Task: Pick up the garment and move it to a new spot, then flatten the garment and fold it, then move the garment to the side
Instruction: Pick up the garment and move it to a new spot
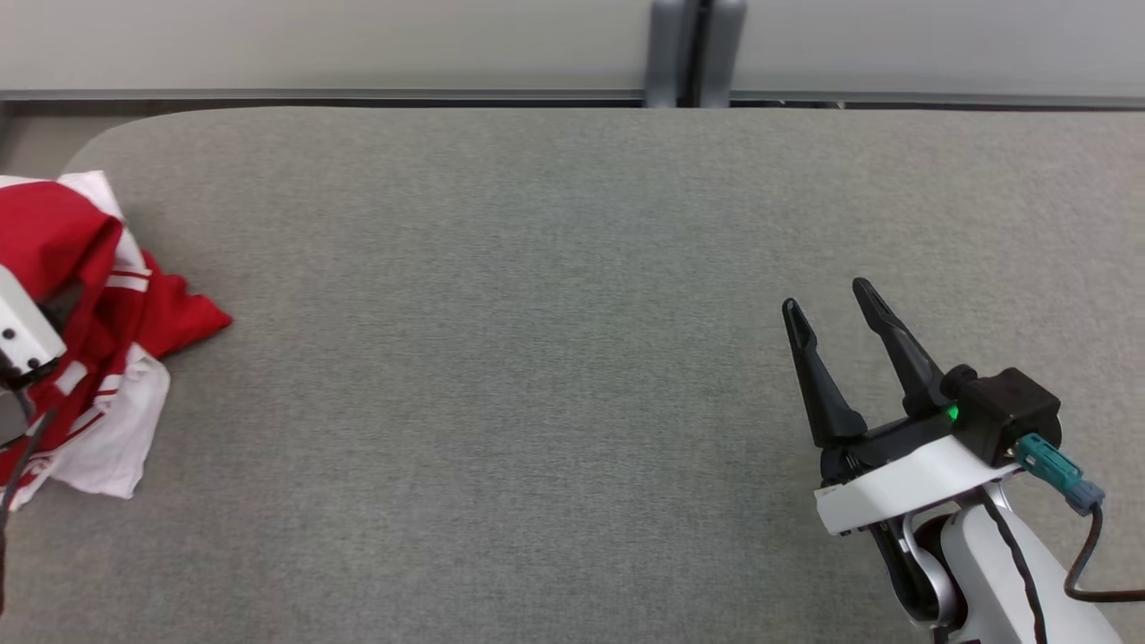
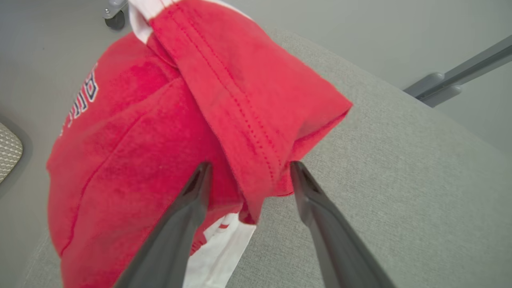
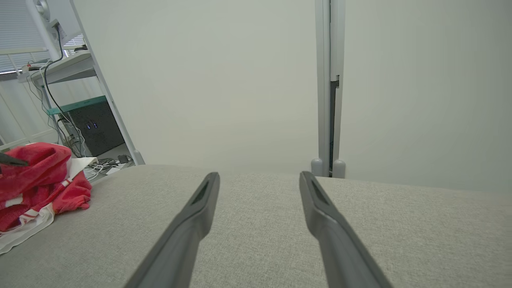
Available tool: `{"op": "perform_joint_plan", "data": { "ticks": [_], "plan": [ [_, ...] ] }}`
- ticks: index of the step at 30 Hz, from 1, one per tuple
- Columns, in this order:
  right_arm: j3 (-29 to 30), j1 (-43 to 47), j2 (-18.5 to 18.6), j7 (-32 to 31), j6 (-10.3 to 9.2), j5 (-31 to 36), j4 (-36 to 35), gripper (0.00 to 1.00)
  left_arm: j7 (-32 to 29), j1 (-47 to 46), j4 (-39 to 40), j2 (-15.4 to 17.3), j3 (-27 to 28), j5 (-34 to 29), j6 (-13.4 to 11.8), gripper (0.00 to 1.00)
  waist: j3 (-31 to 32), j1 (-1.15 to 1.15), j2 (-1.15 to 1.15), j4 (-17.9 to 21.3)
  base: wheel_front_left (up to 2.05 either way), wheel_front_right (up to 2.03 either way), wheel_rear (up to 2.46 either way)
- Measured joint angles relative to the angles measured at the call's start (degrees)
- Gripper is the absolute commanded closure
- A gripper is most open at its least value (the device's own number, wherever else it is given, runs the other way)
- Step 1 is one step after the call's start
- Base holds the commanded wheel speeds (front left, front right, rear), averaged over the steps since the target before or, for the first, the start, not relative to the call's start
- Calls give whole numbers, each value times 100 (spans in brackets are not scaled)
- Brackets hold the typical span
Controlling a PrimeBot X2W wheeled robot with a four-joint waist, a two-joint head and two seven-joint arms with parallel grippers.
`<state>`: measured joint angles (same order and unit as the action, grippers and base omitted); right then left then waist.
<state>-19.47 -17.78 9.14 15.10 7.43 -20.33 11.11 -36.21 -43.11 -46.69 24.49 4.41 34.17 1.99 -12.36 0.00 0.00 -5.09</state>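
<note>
The garment (image 1: 170, 322), a crumpled red and white shirt, lies bunched at the far left end of the grey padded table (image 1: 572, 268). In the left wrist view my left gripper (image 2: 251, 166) is open, its fingers straddling a raised red fold of the garment (image 2: 140, 132), which partly overhangs the table's edge. The head view catches just that arm's white wrist housing (image 1: 22, 335) over the cloth. My right gripper (image 1: 827, 298) hovers open and empty above the table's right part, far from the garment (image 3: 36, 176).
A grey post (image 1: 696, 54) stands behind the table's back edge against a pale wall. Beyond the table's left end are a desk frame, a dark computer box (image 3: 96, 128) and cables on the floor. A caster wheel (image 2: 114, 14) sits on the floor.
</note>
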Motion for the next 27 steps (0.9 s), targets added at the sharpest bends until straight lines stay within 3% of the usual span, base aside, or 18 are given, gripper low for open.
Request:
{"op": "perform_joint_plan", "data": {
  "ticks": [3,4,5,6,7,17,27],
  "plan": [
    [19,-44,1,1,0,-1,-30,0,214,-107,-266,96,3,-43,43,0,-81,0,0,150,0,0,0],
    [21,-44,3,1,0,-1,-34,0,257,-125,-333,93,-10,-55,44,9,-99,0,0,188,0,0,0],
    [30,-44,8,1,0,-3,-32,0,301,-136,-403,97,-23,-71,45,56,-113,0,0,216,0,0,0],
    [35,-43,11,1,0,-12,-31,0,338,-146,-472,116,-34,-88,47,88,-123,0,0,239,0,0,0],
    [38,-43,12,1,0,-19,-31,0,356,-154,-541,151,-48,-90,55,100,-127,0,0,255,0,0,0],
    [36,43,-88,1,0,-44,67,0,678,-503,-895,376,-487,-347,427,100,139,0,0,190,0,0,0],
    [2,313,-308,2,0,-104,211,0,525,-905,19,318,-1689,-432,534,100,795,0,0,94,0,0,0]
  ]
}}
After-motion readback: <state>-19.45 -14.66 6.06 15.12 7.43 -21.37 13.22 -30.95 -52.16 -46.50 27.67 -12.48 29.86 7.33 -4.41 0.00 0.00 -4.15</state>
